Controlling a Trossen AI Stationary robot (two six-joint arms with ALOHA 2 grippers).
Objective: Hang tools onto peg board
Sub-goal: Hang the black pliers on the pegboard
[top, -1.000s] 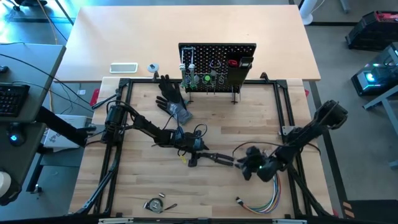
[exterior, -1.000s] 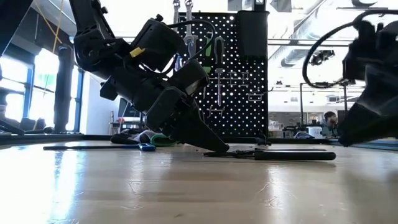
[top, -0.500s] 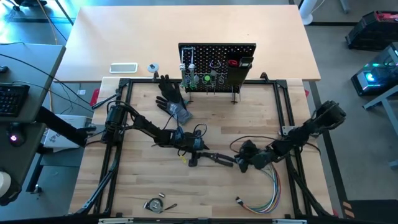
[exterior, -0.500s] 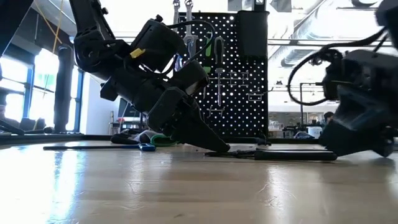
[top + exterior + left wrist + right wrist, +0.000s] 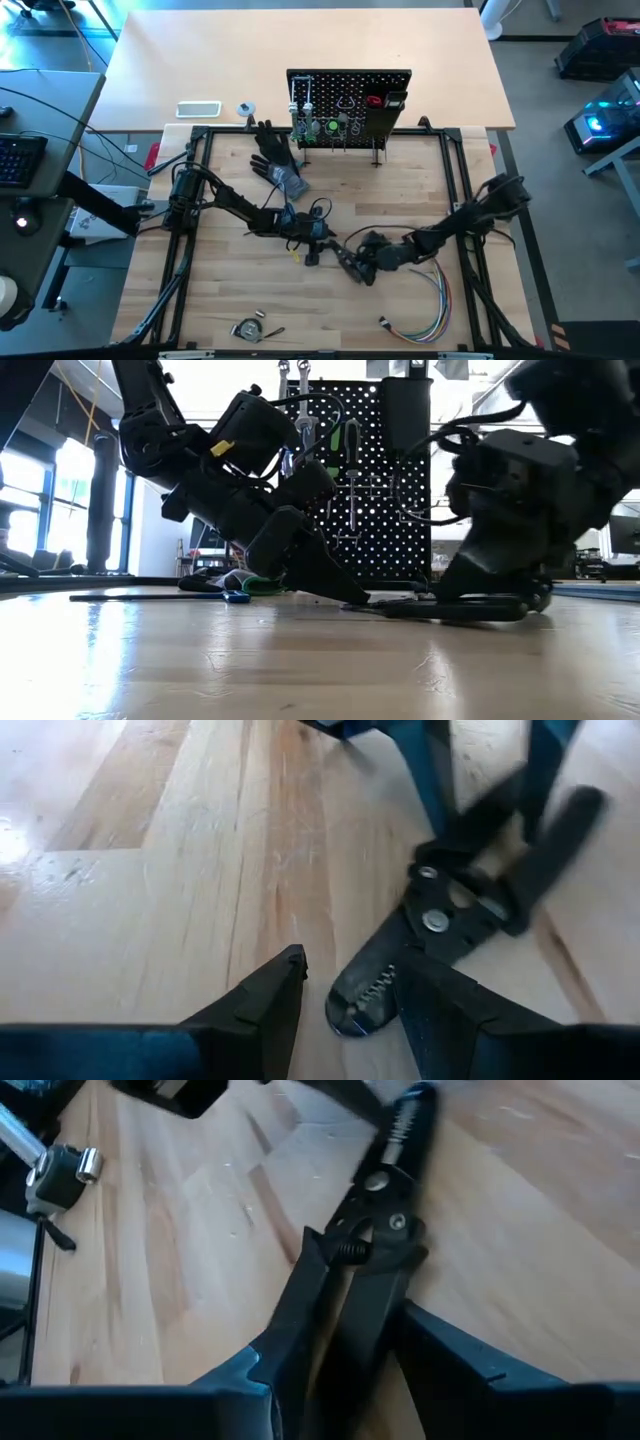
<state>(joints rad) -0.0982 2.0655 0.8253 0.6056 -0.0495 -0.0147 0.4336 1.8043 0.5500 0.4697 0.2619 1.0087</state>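
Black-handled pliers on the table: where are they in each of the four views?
High view: pliers lie mid-table, between the left gripper and right gripper.
Low view: pliers flat on the wood, right of centre, under the right arm.
Left wrist view: pliers, nose by the near fingers.
Right wrist view: pliers, handles between the fingers.
Shared landmark: the peg board shows in high and low views.

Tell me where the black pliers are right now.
In the high view the black pliers lie flat on the wooden table, near its middle, between the left gripper and the right gripper, in front of the peg board.
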